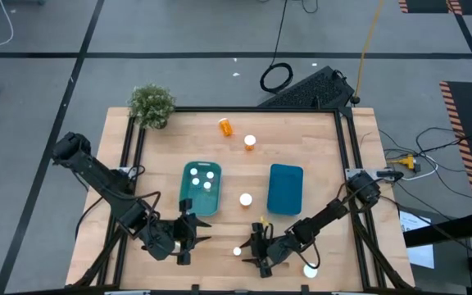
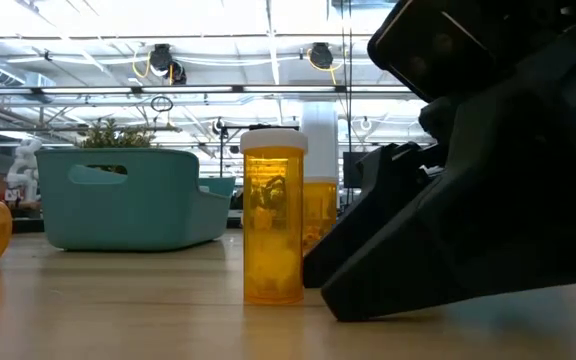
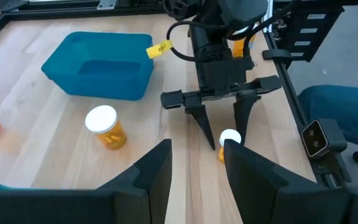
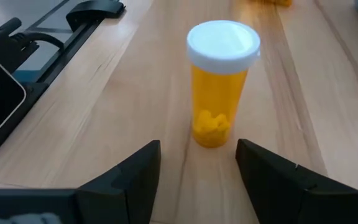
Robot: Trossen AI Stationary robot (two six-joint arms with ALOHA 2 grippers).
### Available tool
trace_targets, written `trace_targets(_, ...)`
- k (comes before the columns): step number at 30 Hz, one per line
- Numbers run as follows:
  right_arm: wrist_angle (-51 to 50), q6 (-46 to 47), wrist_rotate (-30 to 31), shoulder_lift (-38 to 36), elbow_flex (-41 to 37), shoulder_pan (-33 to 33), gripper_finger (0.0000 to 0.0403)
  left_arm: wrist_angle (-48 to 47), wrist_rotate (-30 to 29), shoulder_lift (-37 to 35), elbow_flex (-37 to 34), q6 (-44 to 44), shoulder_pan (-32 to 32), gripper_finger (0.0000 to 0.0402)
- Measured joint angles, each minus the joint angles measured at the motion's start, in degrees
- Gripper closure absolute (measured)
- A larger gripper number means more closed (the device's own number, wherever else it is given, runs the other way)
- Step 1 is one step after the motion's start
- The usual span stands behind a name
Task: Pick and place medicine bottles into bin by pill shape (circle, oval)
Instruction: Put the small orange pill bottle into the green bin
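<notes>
High view shows the big wooden table (image 1: 301, 139) first, with a black rail round its edge. On it sit a teal bin (image 1: 201, 187) with white-capped bottles inside and a darker blue bin (image 1: 285, 188) that looks bare inside. Both bins are in the middle, so each arm can reach one.

The left gripper (image 1: 185, 238) waits near the front edge, fingers apart, holding nothing.

The right gripper (image 4: 197, 165) is low on the table, fingers wide, and the upright orange bottle (image 4: 221, 84) stands just ahead, not touched. I think it is lined up to grab. Bare wood lies on both sides of the bottle, so there is room.

Other bottles sit well apart: one between the bins (image 1: 245, 199), two near the back (image 1: 250, 142), one of them on its side, and more by the arms near the front.
</notes>
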Motion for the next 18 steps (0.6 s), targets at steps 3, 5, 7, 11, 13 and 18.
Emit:
trace_targets(3, 2.1, 0.0, 0.6, 1.2, 0.0, -0.1, 0.0193, 0.1, 0.0, 0.0, 0.0, 0.7, 0.0, 0.0252)
trace_targets(5, 5.5, -0.4, 0.9, 2.9, 0.0, -0.1, 0.0193, 0.1, 0.0, 0.0, 0.0, 0.8, 0.0, 0.0252)
trace_targets(7, 8.3, -0.4, 1.2, 4.3, 0.0, -0.1, 0.0193, 0.1, 0.0, 0.0, 0.0, 0.9, 0.0, 0.0252)
trace_targets(11, 10.3, -0.3, 1.6, 5.6, 0.0, -0.2, 0.0193, 0.0, 0.1, 0.0, 0.0, 0.9, 0.0, 0.0252)
trace_targets(13, 10.1, -0.6, 2.3, 5.7, 0.0, -0.2, 0.0194, 0.0, 0.1, 0.0, 0.0, 0.9, 0.0, 0.0252)
trace_targets(18, 9.3, -0.8, 3.1, 5.8, 0.1, -0.3, 0.0214, 0.0, 0.2, 0.0, 0.0, 0.9, 0.0, 0.0252)
